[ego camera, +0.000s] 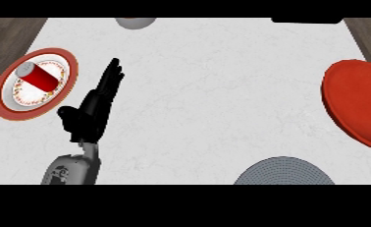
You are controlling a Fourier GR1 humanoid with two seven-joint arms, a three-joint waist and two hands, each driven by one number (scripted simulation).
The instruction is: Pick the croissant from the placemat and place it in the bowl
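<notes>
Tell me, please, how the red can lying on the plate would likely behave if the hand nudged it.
The red can lies on its side on the plate, so a nudge across its length would probably roll it. The plate's raised rim might stop it. Its smooth round body may slip against straight fingers like those of the left hand.

A white marble-look counter (217, 98) with faint grey veins fills the view under even light. Dark wood-grain surface shows at the far left (18, 32) and far right (358, 29) corners.
</notes>
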